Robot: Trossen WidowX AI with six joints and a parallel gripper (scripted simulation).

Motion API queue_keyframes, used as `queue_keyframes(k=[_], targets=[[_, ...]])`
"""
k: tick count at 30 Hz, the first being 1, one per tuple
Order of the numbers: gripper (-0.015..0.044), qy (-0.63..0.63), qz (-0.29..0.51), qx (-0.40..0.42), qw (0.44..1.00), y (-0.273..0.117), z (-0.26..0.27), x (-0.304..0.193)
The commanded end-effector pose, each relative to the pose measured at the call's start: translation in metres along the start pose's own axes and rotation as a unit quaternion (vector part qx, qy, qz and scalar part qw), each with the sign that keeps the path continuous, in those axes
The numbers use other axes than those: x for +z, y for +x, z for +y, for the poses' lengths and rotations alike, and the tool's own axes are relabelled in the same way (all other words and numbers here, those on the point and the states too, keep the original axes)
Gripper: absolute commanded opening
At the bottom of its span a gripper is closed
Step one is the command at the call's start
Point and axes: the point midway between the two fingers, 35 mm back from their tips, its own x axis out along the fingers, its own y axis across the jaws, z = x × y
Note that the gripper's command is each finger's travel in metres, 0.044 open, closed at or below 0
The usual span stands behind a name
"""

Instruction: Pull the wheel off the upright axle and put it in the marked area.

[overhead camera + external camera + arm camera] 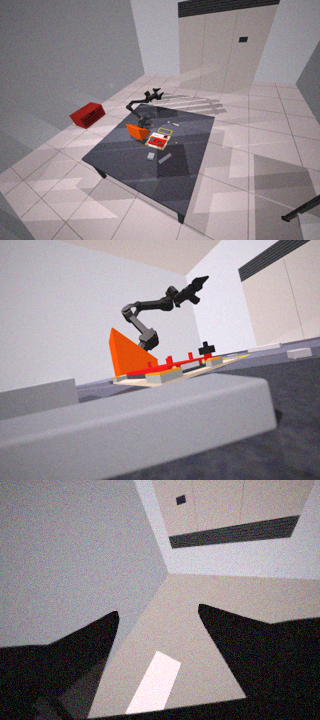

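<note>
one arm on my rig, reared high over the desk, its jaws wide apart and holding nothing, aimed up toward the ceiling corner. i see the black wheel on its upright axle at the corner of the red board, just beside the yellow marked area. an orange wedge stands by the arm's base.

Plain grey walls close the room, with a wide beige panelled door under a dark slatted vent on the far side. Pale square floor tiles carry slanting patches of light and shadow. The dark slate-grey square bench stands mid-room. Beyond its far left corner sits a red ribbed metal chest on the floor.
</note>
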Motion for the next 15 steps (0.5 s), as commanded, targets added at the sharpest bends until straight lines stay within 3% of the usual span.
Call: queue_keyframes(k=[1,4,10,15], targets=[[0.0374,0.001,-0.002,0.001,1.000,0.001,0.001,0.001],[0.0300,0.022,-0.027,0.022,0.999,0.009,0.013,0.016],[0.0300,0.122,-0.105,0.139,0.977,0.031,0.076,0.069],[0.0300,0.256,-0.119,0.284,0.916,0.035,0.148,0.103]])
